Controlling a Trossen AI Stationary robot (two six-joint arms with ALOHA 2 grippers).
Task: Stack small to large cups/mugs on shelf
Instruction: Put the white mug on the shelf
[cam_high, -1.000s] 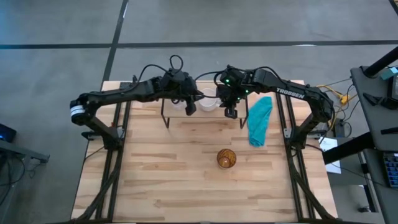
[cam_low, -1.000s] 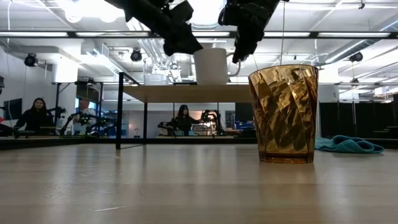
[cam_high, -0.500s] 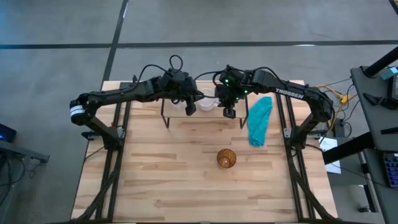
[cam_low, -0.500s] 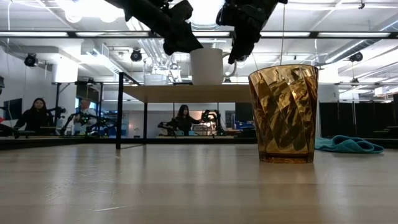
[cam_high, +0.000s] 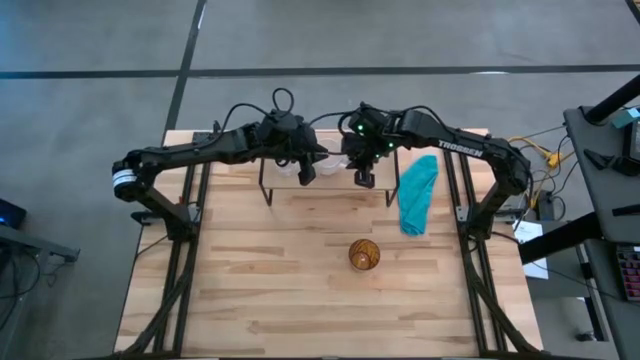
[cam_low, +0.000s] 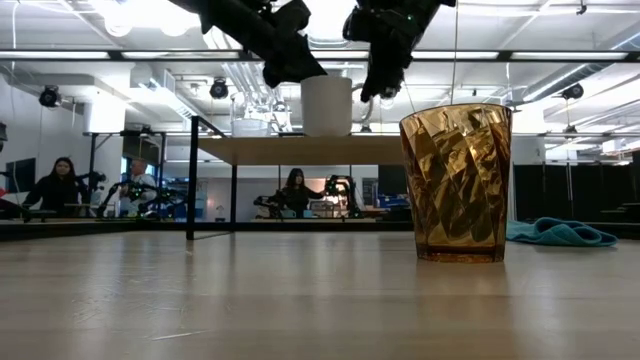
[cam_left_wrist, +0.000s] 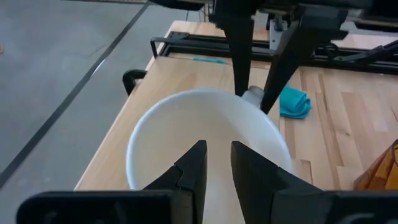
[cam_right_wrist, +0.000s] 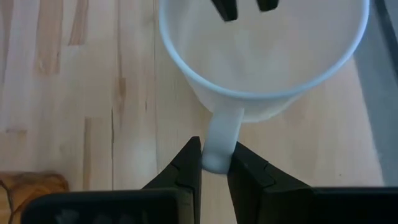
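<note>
The white mug (cam_low: 327, 105) stands upright on the shelf (cam_low: 290, 150), its handle turned toward my right gripper (cam_right_wrist: 216, 165), which is shut on that handle. My left gripper (cam_left_wrist: 217, 155) hangs over the mug's opening (cam_left_wrist: 205, 124) on its left side, fingers a narrow gap apart with nothing between them. The small clear glass cup (cam_low: 250, 127) stands on the shelf, left of the mug. The amber tumbler (cam_high: 364, 255) stands upright on the tabletop, nearer than the shelf. My right gripper pinches the mug's handle (cam_right_wrist: 217, 146) between its two fingers, coming from above and the table's right, slanting down. The mug stays upright with its base on the shelf. My left gripper: I cannot tell whether its fingertips (cam_low: 300, 78) touch the mug's rim.
A teal cloth (cam_high: 417, 193) lies on the tabletop right of the shelf. The shelf's black legs (cam_low: 190, 180) stand on the table. Bare tabletop spreads on the near side around the tumbler. People sit in the room beyond the table.
My right gripper has moved a little toward the table's left, still shut on the handle. The mug has slid left along the shelf with it, staying upright, closer to my left gripper and the clear cup.
</note>
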